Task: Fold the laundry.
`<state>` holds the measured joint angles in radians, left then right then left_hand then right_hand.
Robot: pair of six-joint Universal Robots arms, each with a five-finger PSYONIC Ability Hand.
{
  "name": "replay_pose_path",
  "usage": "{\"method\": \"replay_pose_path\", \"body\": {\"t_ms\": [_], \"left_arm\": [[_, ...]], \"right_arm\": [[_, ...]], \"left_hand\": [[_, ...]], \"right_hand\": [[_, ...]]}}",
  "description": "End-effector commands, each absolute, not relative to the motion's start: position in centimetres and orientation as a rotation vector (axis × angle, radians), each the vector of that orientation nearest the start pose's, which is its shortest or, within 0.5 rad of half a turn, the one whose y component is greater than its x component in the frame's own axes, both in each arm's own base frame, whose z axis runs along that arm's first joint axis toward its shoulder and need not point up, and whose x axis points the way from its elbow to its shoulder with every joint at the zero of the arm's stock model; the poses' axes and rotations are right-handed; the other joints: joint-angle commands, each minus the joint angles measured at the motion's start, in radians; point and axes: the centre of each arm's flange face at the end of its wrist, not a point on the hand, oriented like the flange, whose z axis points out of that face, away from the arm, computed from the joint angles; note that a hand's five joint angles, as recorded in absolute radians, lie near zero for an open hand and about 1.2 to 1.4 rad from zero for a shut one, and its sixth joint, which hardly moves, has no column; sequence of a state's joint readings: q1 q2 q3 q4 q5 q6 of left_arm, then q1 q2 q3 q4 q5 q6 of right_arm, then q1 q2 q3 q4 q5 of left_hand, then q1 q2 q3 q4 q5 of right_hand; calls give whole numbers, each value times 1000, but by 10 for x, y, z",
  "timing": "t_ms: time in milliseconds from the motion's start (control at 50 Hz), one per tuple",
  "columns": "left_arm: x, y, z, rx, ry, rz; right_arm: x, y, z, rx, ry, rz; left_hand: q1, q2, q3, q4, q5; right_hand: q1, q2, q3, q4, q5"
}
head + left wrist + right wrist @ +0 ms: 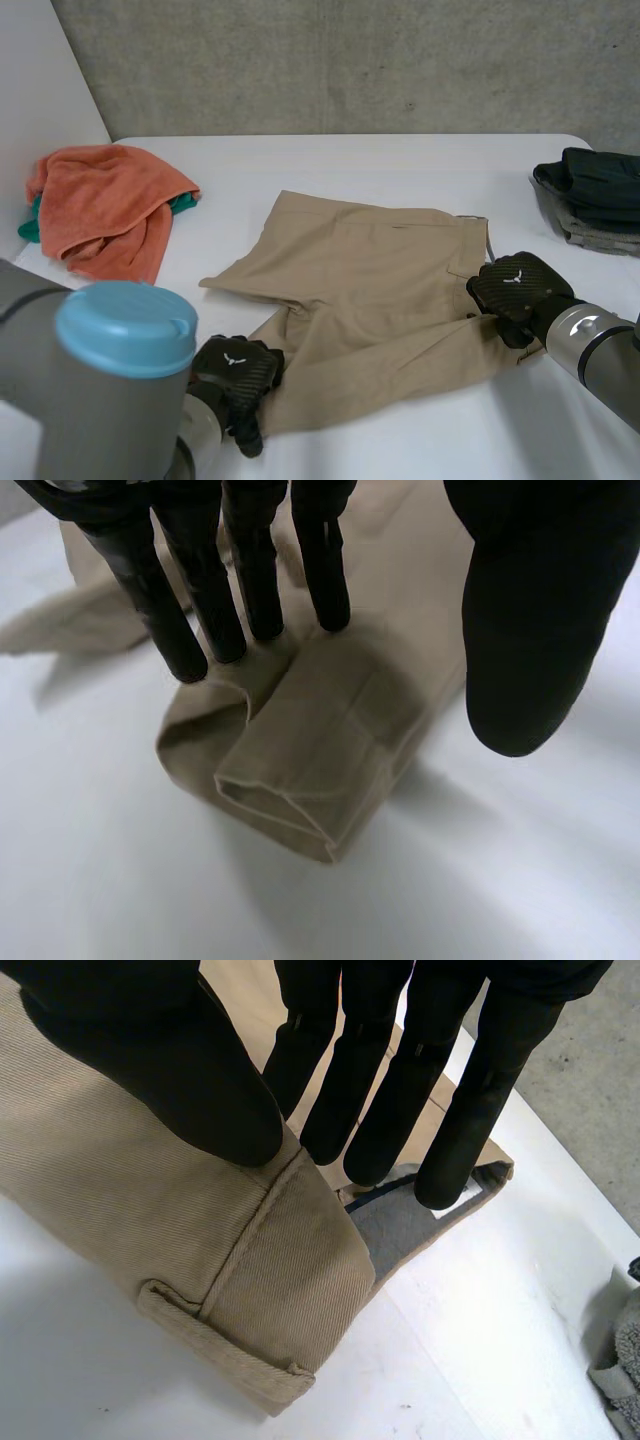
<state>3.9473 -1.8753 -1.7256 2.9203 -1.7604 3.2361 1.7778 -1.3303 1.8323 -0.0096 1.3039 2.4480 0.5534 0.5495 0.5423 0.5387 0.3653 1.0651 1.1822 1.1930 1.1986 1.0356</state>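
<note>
A pair of khaki shorts [370,290] lies spread on the white table [330,160]. My left hand [235,375] is at the near leg's end. In the left wrist view its straight fingers [250,590] rest their tips on the cloth just behind the folded leg hem [320,770], and the thumb stands apart above it, so this hand is open. My right hand [515,285] is at the waistband on the shorts' right side. In the right wrist view its thumb [180,1070] presses the waistband's [270,1280] outer face while the fingers [400,1090] reach inside it, pinching the band.
An orange towel [105,205] lies heaped over a green cloth [182,203] at the far left. A pile of dark folded clothes [595,190] sits at the table's right edge, near my right arm. A concrete wall stands behind the table.
</note>
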Motion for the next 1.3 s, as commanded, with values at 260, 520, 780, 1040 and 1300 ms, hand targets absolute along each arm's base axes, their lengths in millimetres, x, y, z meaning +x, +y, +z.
{"method": "replay_pose_path", "body": {"t_ms": [260,520,780,1040,1300], "left_arm": [[-271,-119,192,1198,2584,-1517],[-274,-84,198,1460,2513,-1363],[-337,-229,201,1163,2145,-1960],[-369,-360,163,1062,1556,-2200],[-394,-331,146,1147,1535,-2390]], "right_arm": [[202,-212,194,-1636,2315,-1563],[169,-204,196,-1854,2401,-1358],[207,-280,201,-1544,2236,-1952],[260,-380,178,-1362,1978,-2460],[277,-388,153,-1263,2003,-2400]], "left_hand": [[843,847,854,858,856],[843,847,854,858,856],[843,847,854,858,856],[843,847,854,858,856],[-379,-375,-368,-364,-365]], "right_hand": [[331,214,203,198,186],[331,214,203,198,186],[331,214,203,198,186],[331,214,203,198,186],[-891,-1008,-1018,-1024,-1036]]}}
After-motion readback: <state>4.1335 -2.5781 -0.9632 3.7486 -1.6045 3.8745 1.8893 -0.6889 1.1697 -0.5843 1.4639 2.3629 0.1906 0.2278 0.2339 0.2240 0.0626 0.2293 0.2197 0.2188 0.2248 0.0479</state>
